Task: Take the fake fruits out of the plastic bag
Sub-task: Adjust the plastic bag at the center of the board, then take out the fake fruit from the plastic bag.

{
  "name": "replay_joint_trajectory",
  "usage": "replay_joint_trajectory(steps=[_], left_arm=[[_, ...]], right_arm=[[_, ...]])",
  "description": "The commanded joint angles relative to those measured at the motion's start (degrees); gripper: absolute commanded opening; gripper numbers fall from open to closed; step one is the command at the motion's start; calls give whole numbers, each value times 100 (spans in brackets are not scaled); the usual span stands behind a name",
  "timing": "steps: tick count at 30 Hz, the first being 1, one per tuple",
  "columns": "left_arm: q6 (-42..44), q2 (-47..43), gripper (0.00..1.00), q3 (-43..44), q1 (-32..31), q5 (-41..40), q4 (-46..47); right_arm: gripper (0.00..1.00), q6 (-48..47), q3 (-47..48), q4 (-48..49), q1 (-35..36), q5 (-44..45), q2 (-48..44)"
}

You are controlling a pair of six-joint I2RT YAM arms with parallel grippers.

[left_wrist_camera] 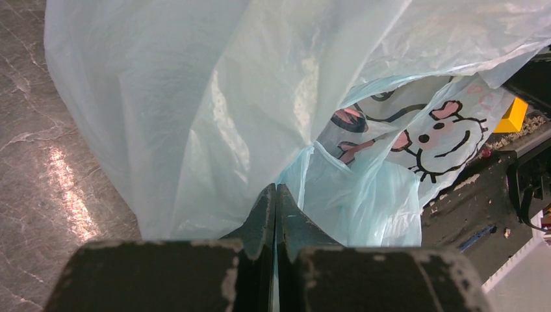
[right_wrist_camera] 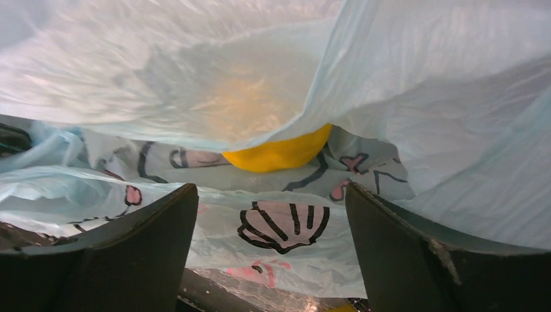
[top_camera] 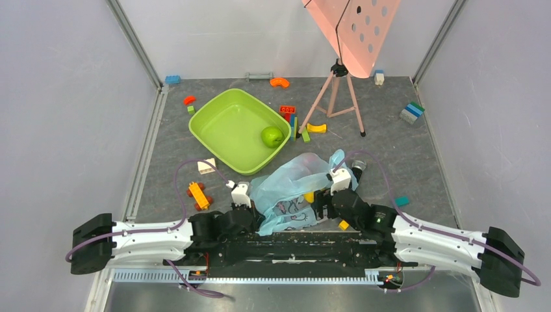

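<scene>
- Right end effector (right_wrist_camera: 269, 190) is spread open at the mouth of the bag (right_wrist_camera: 422, 97); the yellow fruit (right_wrist_camera: 279, 153) lies straight ahead between its jaws, half under a fold.
- Left end effector (left_wrist_camera: 276, 192) is closed, pinching a fold of the bag.
- Right arm is nearer the fruit.

Most of the yellow fruit (right_wrist_camera: 279, 156) under the plastic bag (right_wrist_camera: 422, 97)

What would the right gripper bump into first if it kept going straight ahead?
The right gripper, open, would probably meet the printed film of the plastic bag first; the yellow fake fruit sits just beyond, half under a fold. Depth is unclear.
</scene>
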Motion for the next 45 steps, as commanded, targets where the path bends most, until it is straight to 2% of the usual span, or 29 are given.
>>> replay_joint_trajectory(steps=[1,6,13,20,30,39,42,45], left_arm=[[125,-17,2,135,-24,-88,195],[143,16,2,153,-24,-71,216],[134,-23,2,126,-24,-71,221],[143,-45,2,118,-24,-66,216],[134,-85,2,82,-22,-71,200],[143,-112,2,82,-24,-88,173],[143,-118,2,82,-24,-96,173],[151,-124,2,91,-24,-97,158]], right_arm=[[91,-64,94,568,7,148,-214],[98,-89,309,690,2,220,86],[98,-70,729,720,-5,505,934],[98,-142,850,1004,-51,668,1396],[98,-311,709,1750,-545,-106,2052],[98,-475,631,2124,-717,-376,2437],[94,-530,621,2216,-736,-419,2550],[82,-618,636,2248,-745,-501,2602]])
